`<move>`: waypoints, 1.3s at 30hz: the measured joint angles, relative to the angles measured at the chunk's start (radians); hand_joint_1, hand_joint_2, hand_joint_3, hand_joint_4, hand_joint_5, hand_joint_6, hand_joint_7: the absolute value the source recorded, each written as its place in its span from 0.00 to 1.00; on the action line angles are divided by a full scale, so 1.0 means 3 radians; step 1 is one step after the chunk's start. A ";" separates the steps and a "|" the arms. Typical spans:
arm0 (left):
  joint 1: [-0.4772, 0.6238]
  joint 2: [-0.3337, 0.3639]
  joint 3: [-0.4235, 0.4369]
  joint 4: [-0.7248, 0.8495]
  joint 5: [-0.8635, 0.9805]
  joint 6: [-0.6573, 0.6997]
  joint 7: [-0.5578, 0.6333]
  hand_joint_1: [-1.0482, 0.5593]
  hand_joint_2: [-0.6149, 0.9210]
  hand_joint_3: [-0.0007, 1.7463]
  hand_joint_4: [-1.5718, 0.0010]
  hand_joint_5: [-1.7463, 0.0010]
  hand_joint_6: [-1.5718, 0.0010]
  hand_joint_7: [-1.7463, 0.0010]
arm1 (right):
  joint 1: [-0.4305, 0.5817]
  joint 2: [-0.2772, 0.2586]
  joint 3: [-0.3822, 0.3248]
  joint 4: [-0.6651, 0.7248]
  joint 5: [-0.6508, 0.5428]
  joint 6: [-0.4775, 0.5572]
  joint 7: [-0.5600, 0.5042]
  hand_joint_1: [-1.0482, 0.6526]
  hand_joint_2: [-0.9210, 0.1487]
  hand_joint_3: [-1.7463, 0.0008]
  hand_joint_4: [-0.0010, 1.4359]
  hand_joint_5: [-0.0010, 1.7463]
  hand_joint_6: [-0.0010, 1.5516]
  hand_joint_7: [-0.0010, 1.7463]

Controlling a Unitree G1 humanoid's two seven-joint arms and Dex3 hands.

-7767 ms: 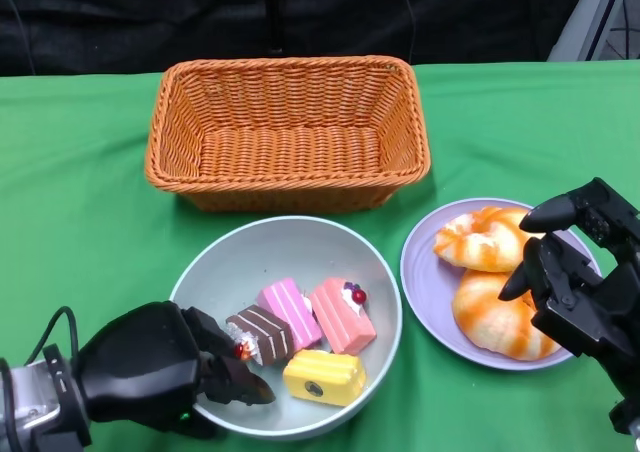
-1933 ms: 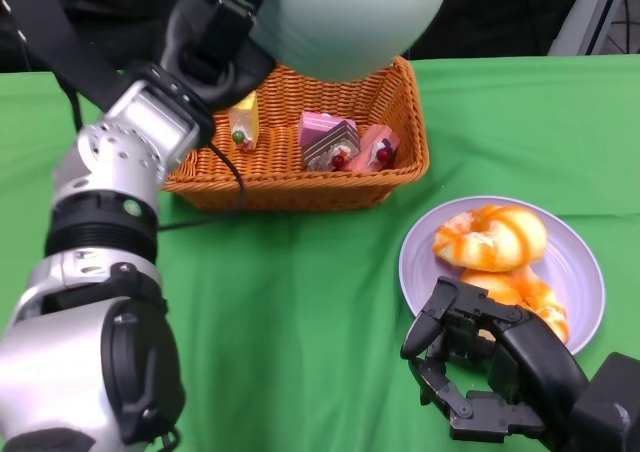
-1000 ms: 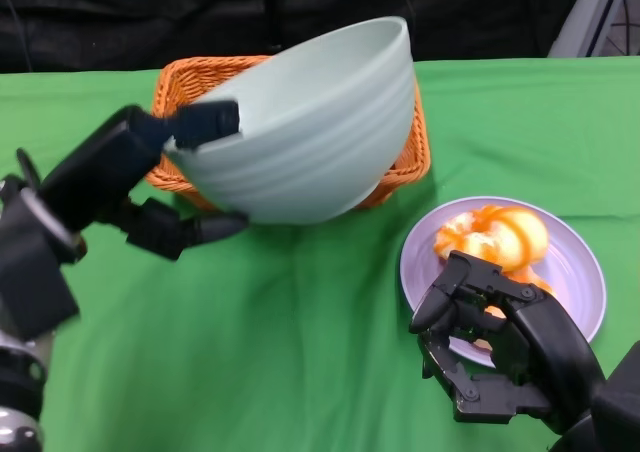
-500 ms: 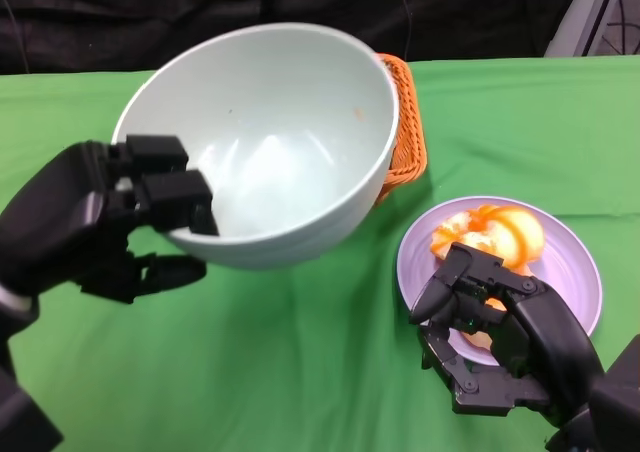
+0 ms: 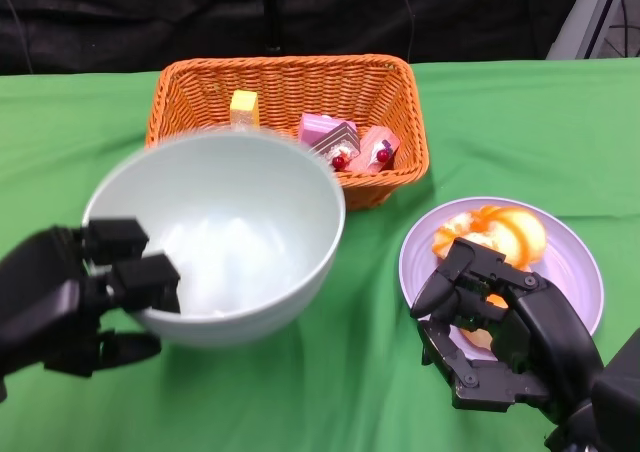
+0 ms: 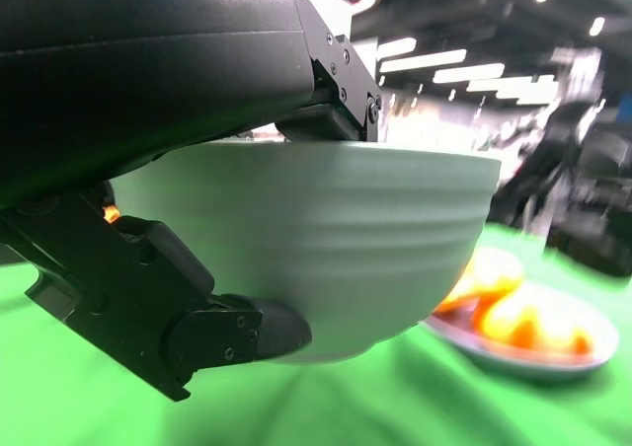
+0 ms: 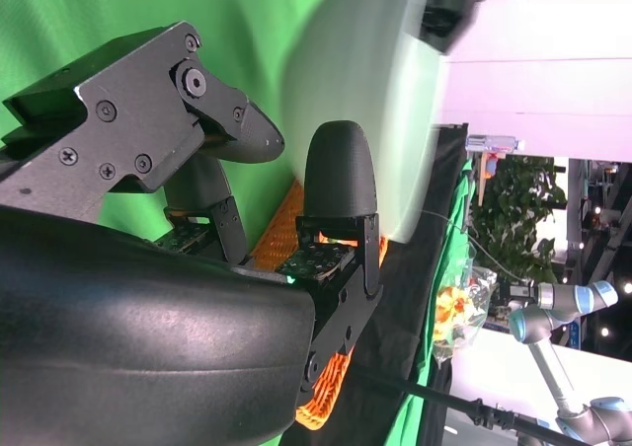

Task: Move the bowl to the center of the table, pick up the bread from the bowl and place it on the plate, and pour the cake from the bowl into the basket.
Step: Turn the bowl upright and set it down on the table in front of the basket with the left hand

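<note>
Right now, nearest the camera: left hand (image 5: pixel 85 297) grips the bowl (image 5: pixel 225 227) by its near-left rim, fingers hooked over the lip and inside, thumb under the outer wall. Left wrist view confirms it: fingers (image 6: pixel 326 81) over the rim, another digit pressed against the underside of the bowl (image 6: pixel 326 239). Bowl is upright, mouth up, nothing in it. Its base is held clear above the green tablecloth (image 5: pixel 300 392). It is slightly blurred.

Right hand (image 5: pixel 495 337) hovers at lower right, fingers curled partway with a gap between them, nothing held. It overlaps the near-left edge of the purple plate (image 5: pixel 580 262); contact with the plate cannot be told. In the right wrist view the fingers (image 7: pixel 341 185) are apart and empty.

Bread (image 5: pixel 495 234), orange-glazed, lies on the plate, partly hidden behind the right hand.

Farther back, the wicker basket (image 5: pixel 400 162) stands behind the bowl, which covers its front-left rim. Cake pieces inside: yellow one (image 5: pixel 243 107) toward the left, pink one (image 5: pixel 320 128), brown-striped one (image 5: pixel 338 144), and a salmon-pink one (image 5: pixel 376 150) with a red cherry, grouped toward the right.
</note>
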 measured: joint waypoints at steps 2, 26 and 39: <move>0.0021 0.0127 -0.0343 0.0001 0.0240 0.0223 0.0462 0.57 0.96 0.11 0.50 0.00 0.57 0.07 | 0.0000 -0.0001 -0.0003 0.0000 0.0001 0.0002 0.0000 0.60 0.34 0.40 0.45 1.00 0.35 0.87; -0.0417 0.0533 -0.2715 0.0427 0.0120 0.1426 0.2120 0.54 0.97 0.02 0.53 0.00 0.67 0.00 | 0.0107 0.0054 -0.0190 -0.0069 0.0054 -0.0068 -0.0192 0.59 0.25 0.45 0.42 1.00 0.30 0.88; -0.0405 0.0537 -0.2754 0.0198 -0.0332 0.1488 0.1648 0.50 0.97 0.00 0.56 0.02 0.55 0.28 | 0.0113 0.0054 -0.0181 -0.0059 -0.0014 -0.0095 -0.0216 0.59 0.27 0.46 0.43 1.00 0.31 0.88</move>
